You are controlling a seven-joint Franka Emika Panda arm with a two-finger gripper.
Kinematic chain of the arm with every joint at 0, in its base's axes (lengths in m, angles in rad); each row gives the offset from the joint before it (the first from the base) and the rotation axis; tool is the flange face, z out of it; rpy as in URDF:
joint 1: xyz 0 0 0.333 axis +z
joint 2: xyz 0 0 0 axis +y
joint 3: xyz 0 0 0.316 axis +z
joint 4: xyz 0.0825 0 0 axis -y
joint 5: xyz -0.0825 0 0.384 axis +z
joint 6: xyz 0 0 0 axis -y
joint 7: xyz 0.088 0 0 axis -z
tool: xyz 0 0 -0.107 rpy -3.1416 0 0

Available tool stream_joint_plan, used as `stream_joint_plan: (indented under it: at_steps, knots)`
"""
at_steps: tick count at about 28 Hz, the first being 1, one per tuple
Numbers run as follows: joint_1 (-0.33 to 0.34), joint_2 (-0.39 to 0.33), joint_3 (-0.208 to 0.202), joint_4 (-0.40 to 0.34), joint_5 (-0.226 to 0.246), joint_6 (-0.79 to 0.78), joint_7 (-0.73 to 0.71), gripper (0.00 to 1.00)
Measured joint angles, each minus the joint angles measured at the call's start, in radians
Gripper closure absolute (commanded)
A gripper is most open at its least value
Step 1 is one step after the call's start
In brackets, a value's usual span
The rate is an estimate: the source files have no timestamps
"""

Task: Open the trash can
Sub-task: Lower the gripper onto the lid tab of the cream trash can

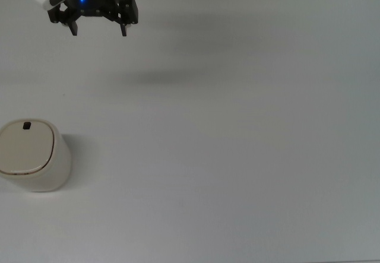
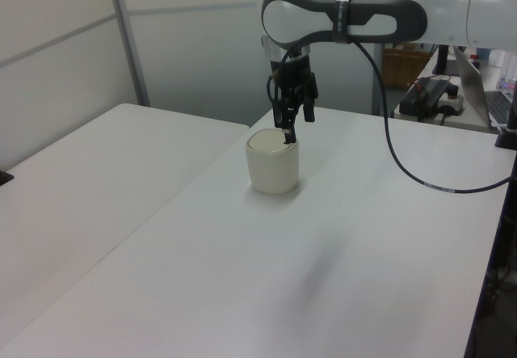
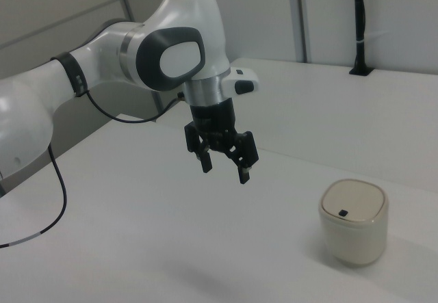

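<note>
Hanging above the white table (image 1: pixel 237 126) at the upper left of the top view, the gripper (image 1: pixel 99 31) has its fingers spread wide and grasps nothing. Well apart, at the left edge, stands the trash can (image 1: pixel 32 154), lid closed.

Top view straight down, left and right views oblique from opposite sides (left one farther), all sharing trash can (image 1: pixel 31 154), gripper (image 3: pixel 224 167).
</note>
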Motion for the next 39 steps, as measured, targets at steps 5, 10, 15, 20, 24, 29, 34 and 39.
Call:
stream_joint_plan:
  at_steps: [5, 10, 15, 20, 24, 29, 34, 39]
  knots:
    - [-0.006, -0.004, -0.002, 0.002, 0.000, 0.000, -0.005, 1.00]
    - [-0.008, -0.008, -0.005, 0.004, 0.000, 0.000, -0.016, 1.00]
    - [-0.010, -0.009, -0.005, 0.004, 0.000, 0.000, -0.016, 1.00]
    - [-0.022, -0.009, -0.006, 0.004, 0.017, 0.000, -0.016, 1.00]
    - [-0.045, -0.009, -0.006, 0.004, 0.030, 0.000, -0.018, 1.00]
    - [-0.057, -0.007, -0.006, 0.004, 0.040, 0.034, -0.020, 1.00]
    - [-0.057, 0.011, -0.006, 0.001, 0.050, 0.138, -0.020, 1.00]
    - [-0.066, 0.052, -0.006, -0.002, 0.053, 0.287, 0.001, 1.00]
